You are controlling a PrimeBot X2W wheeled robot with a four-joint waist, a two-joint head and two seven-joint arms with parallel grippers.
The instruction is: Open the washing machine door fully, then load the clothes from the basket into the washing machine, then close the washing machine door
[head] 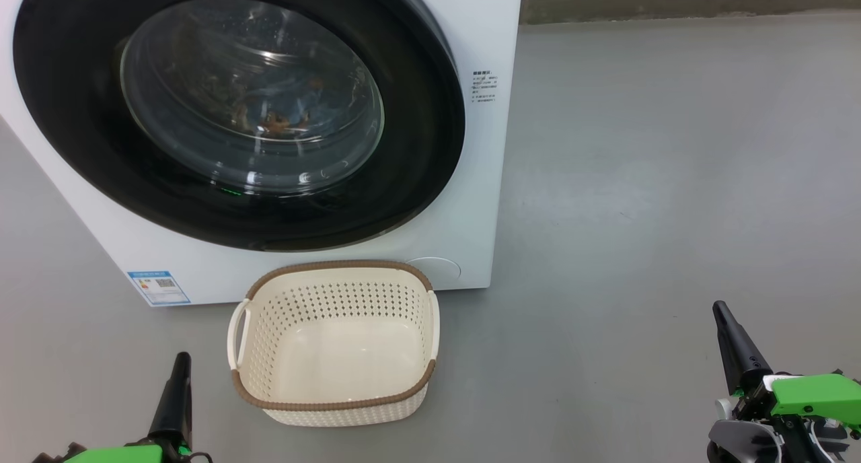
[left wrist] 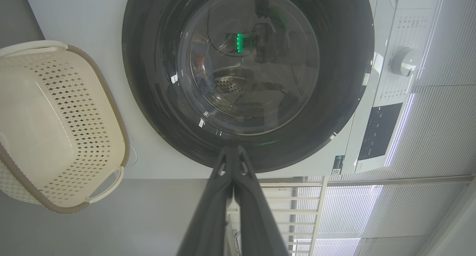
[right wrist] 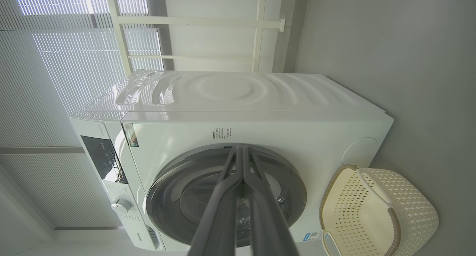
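Behind the shut door (head: 81, 113) the clothes (head: 282, 118) lie loaded, the basket (head: 336, 266) sits empty, and left gripper (head: 181, 359) and right gripper (head: 720, 309) idle, fingers together, so nothing looks left to do.

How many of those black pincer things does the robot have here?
2. The left gripper is lower left, beside the basket; the right gripper is lower right. Both are shut.
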